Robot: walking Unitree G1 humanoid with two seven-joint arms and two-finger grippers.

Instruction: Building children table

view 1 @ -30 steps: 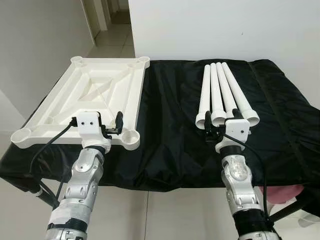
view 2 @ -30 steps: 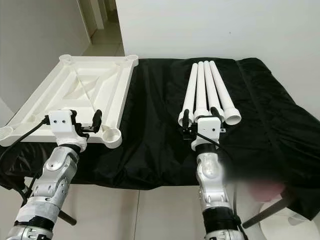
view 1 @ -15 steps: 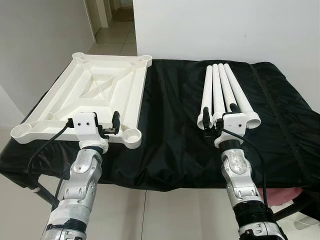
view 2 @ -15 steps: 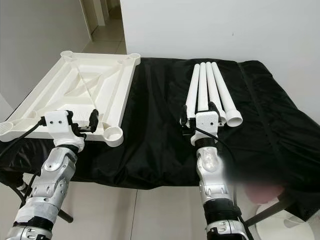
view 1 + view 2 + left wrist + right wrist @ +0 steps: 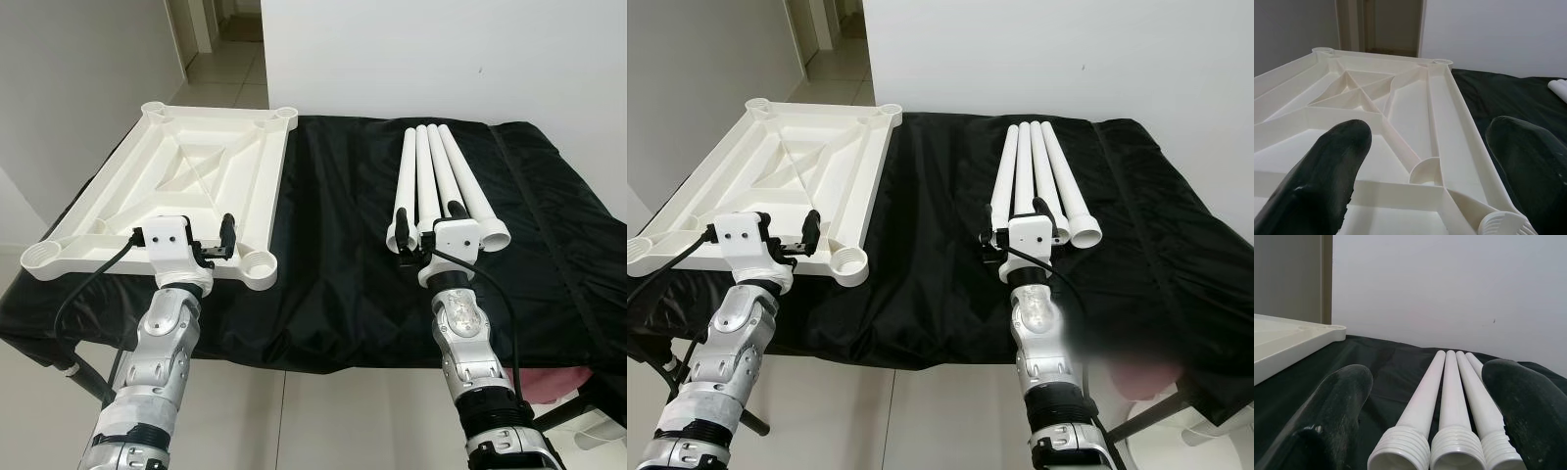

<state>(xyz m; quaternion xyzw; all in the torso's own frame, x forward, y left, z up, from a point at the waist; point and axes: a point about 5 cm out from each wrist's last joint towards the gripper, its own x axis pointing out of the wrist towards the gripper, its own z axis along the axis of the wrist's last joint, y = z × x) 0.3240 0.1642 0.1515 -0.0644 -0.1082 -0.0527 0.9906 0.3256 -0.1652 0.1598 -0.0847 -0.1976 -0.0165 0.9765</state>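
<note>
No text, label, brand, number or sign can be read anywhere in these pictures.

The right pincer [image 5: 427, 217] has advanced toward 12 o'clock, its fingers now spread above the threaded ends of the table legs [image 5: 432, 176].
</note>
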